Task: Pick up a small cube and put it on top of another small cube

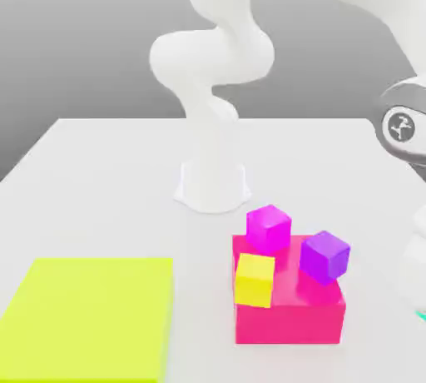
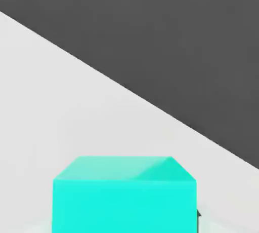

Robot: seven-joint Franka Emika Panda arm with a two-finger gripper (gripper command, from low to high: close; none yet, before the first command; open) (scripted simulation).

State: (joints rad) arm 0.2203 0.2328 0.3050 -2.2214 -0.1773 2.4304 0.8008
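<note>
One small cube out of four appears to be in hand: the turquoise cube [image 2: 124,206] sits between the closed-in fingers of the gripper [image 2: 124,222], which have drawn together only as far as its width allows and seem to have hold of it. That makes the grasp look done, while the lift is uncertain, since I cannot tell whether the cube is clear of the table [image 1: 125,206] or resting on it. The carry, the placing and the release are all left. No small cube is seen stacked on another; the arm is over at the exterior view's right, well apart from the red block [image 1: 289,325], which bears the yellow cube [image 1: 254,280] at its near side, the purple cube [image 1: 324,257] toward the exterior view's right and the magenta cube [image 1: 268,228] farther back. Any of these could serve as the base, as the task names no colour. The flat lime slab [image 1: 87,319] lies toward the exterior view's left, apart from the block. Beyond, the pale, plain tabletop runs back past the robot's white base [image 1: 213,188] to a straight far edge, and behind it is a grey backdrop [image 1: 83,32], featureless and softly shaded.
</note>
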